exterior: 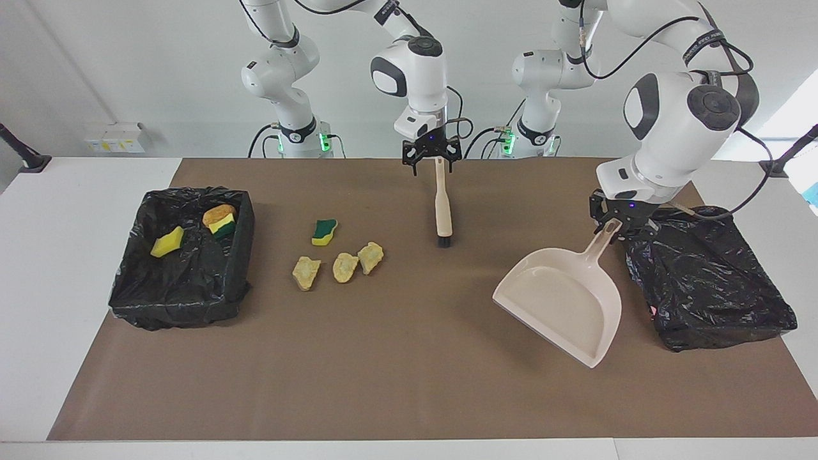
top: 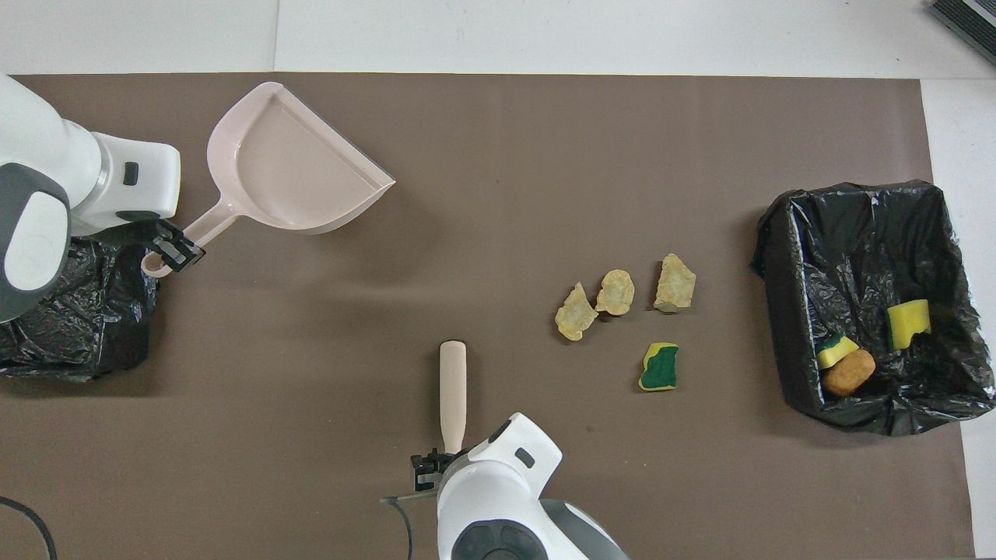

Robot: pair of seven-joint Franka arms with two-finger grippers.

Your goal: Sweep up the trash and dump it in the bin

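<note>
On the brown mat lies the trash: a green-and-yellow sponge (exterior: pixel 324 231) (top: pixel 660 367) and three pale tan lumps (exterior: pixel 346 267) (top: pixel 615 292). The bin (exterior: pixel 182 303) (top: pixel 784 327), lined in black, stands at the right arm's end. It holds a yellow sponge piece (exterior: pixel 167 241), an orange-brown lump (exterior: pixel 219 212) and another green-and-yellow sponge. My left gripper (exterior: pixel 615 225) (top: pixel 173 250) is shut on the handle of the empty beige dustpan (exterior: pixel 562 306) (top: pixel 288 167). My right gripper (exterior: pixel 432 161) (top: pixel 437 465) is open, its fingers still above the handle end of the brush (exterior: pixel 442 204) (top: pixel 453 385).
A second black-lined bin (exterior: pixel 709 281) (top: pixel 70 311) stands at the left arm's end, right beside the dustpan's handle. The brush lies in the middle of the mat, bristles pointing away from the robots.
</note>
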